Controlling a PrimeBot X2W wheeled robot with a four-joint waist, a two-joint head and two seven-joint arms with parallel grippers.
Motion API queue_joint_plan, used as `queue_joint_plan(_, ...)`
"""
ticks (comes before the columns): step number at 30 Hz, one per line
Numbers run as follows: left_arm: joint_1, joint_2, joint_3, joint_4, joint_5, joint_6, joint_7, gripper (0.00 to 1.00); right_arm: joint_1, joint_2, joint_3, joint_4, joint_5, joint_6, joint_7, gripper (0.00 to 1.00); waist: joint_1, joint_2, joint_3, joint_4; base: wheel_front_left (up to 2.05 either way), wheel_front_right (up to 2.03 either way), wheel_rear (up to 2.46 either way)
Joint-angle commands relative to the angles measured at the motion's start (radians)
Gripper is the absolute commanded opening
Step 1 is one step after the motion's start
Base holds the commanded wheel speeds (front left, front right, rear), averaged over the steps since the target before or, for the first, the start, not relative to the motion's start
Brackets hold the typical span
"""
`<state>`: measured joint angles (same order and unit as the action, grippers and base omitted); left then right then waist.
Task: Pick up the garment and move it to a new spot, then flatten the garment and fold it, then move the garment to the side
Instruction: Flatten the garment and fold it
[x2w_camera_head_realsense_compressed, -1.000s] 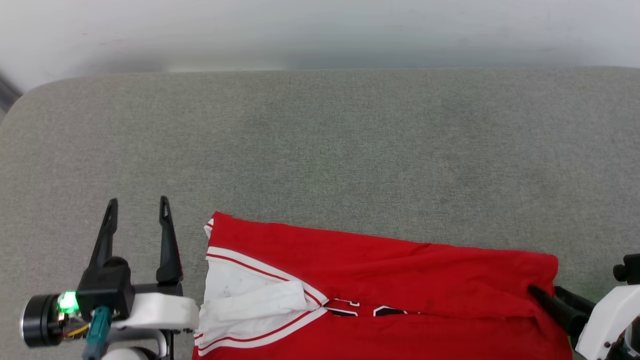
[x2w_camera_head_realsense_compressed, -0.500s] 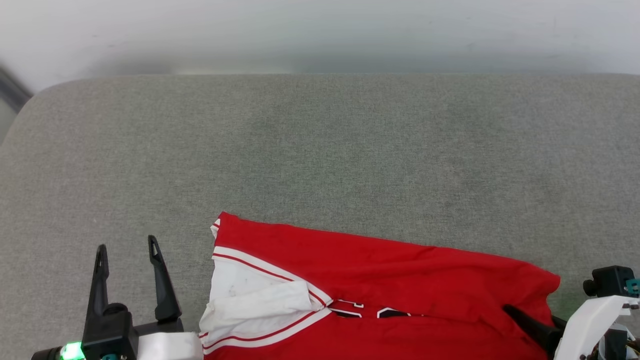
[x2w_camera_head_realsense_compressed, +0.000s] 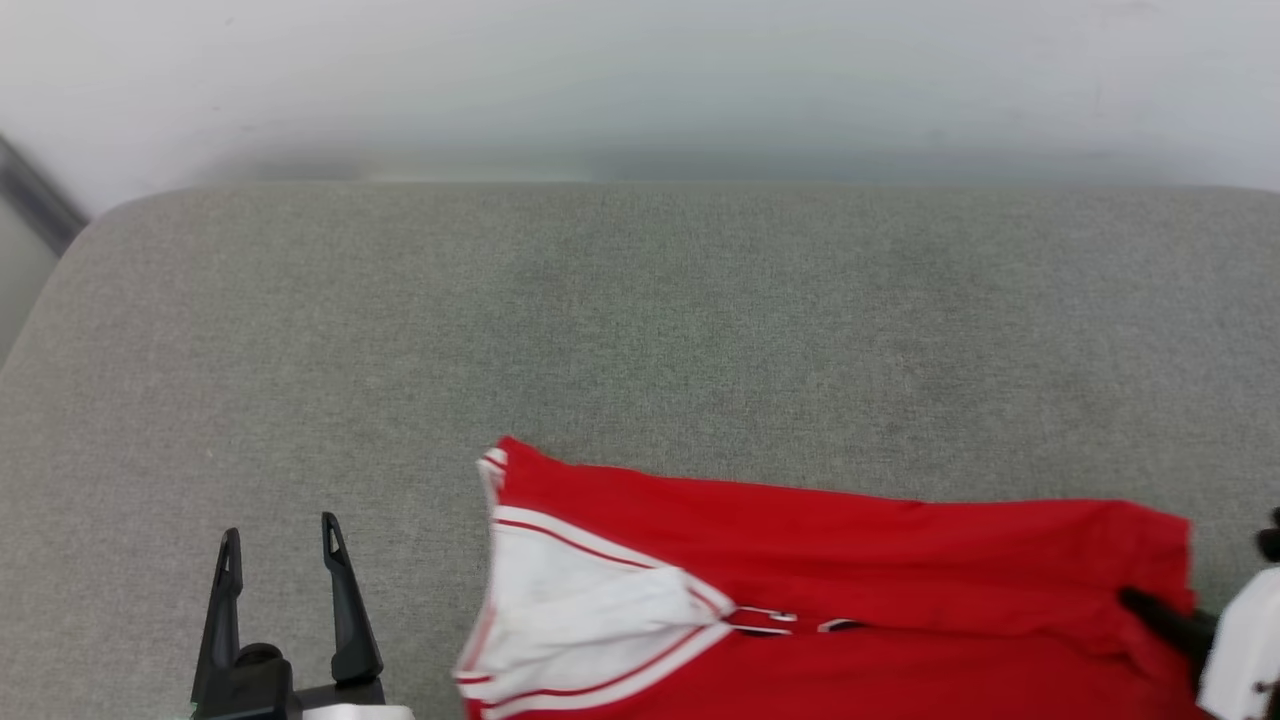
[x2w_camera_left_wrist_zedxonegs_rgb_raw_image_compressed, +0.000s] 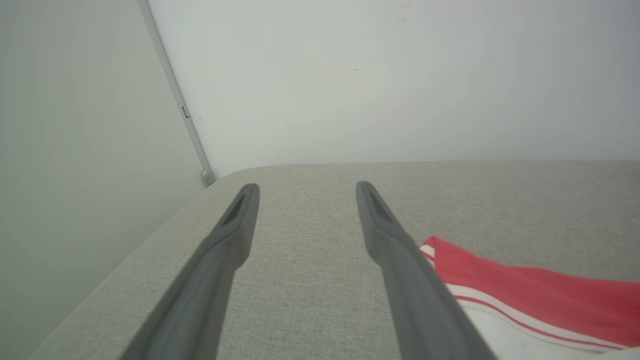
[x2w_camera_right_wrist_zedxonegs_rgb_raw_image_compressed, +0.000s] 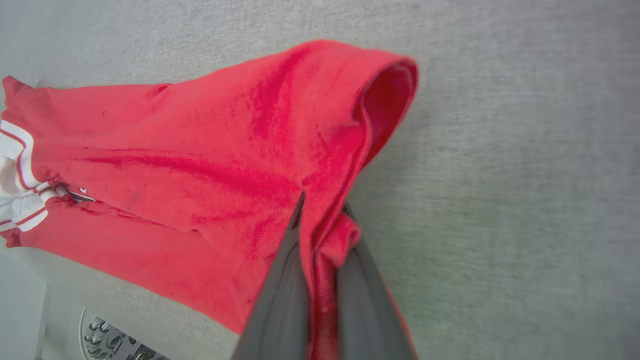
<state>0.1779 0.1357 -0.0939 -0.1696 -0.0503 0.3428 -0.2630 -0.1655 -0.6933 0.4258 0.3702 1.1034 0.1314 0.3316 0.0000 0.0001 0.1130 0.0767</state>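
Red garment, head view: the garment (x2w_camera_head_realsense_compressed: 850, 560) lies along the near edge of the grey cushion (x2w_camera_head_realsense_compressed: 640, 330). Its white sleeve (x2w_camera_head_realsense_compressed: 580, 610) is at the robot's left end and the red body is folded over itself.
Right gripper, head view: the right gripper (x2w_camera_head_realsense_compressed: 1150, 610) has its dark fingers at the right end of the cloth. I judge it takes this end in order to draw the garment to another place.
Left gripper, head view: the left gripper (x2w_camera_head_realsense_compressed: 280, 530) stands apart from the sleeve, over bare cushion, with jaws spread and nothing between them. It seems to have no part in this grasp.
Writing, head view: pieces of black letters (x2w_camera_head_realsense_compressed: 765, 620) with a white outline peek out of the fold, too little to read.
Left wrist view: the left gripper (x2w_camera_left_wrist_zedxonegs_rgb_raw_image_compressed: 306, 187) is wide apart, with only cushion (x2w_camera_left_wrist_zedxonegs_rgb_raw_image_compressed: 310, 260) between the fingers. The garment (x2w_camera_left_wrist_zedxonegs_rgb_raw_image_compressed: 525, 290) lies beside one finger; whether they touch I cannot tell.
Right wrist view: the right gripper (x2w_camera_right_wrist_zedxonegs_rgb_raw_image_compressed: 322, 205) is clamped on a bunch of red hem. The garment (x2w_camera_right_wrist_zedxonegs_rgb_raw_image_compressed: 200, 150) rises toward the pinch, so this corner looks a little lifted from the cushion (x2w_camera_right_wrist_zedxonegs_rgb_raw_image_compressed: 500, 150).
Writing, right wrist view: there is one small black mark (x2w_camera_right_wrist_zedxonegs_rgb_raw_image_compressed: 75, 196) near the sleeve, not readable. No brand or label can be seen.
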Motion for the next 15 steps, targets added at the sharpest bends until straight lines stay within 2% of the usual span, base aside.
queue_joint_plan(1,0.013,-0.007,0.003,0.003,0.010,-0.007,-0.002,1.00,-0.014,-0.026,-0.020,0.016,-0.011,-0.001,0.010,0.00,0.0000,-0.0001,-0.009,-0.002,0.00,0.00,0.00)
queue_joint_plan(4,0.024,-0.016,0.009,0.005,0.020,-0.011,-0.002,1.00,-0.022,-0.070,-0.053,0.066,-0.039,-0.001,0.050,0.00,0.0000,-0.0001,-0.015,-0.004,0.00,0.00,0.00)
queue_joint_plan(8,0.033,-0.022,0.015,0.010,0.030,-0.024,-0.002,1.00,-0.039,-0.094,-0.077,0.083,-0.063,-0.001,0.122,0.00,0.0000,-0.0001,-0.021,-0.008,0.00,0.00,0.00)
queue_joint_plan(12,0.041,-0.022,0.016,0.021,0.038,-0.034,-0.002,1.00,-0.031,-0.080,-0.095,-0.007,-0.005,-0.001,0.212,0.00,0.0000,-0.0001,-0.029,-0.007,0.00,0.00,0.00)
queue_joint_plan(15,0.042,-0.020,0.015,0.026,0.041,-0.043,-0.002,1.00,-0.002,-0.103,-0.092,-0.115,0.010,-0.001,0.285,0.00,0.0000,-0.0001,-0.032,-0.005,0.00,0.00,0.00)
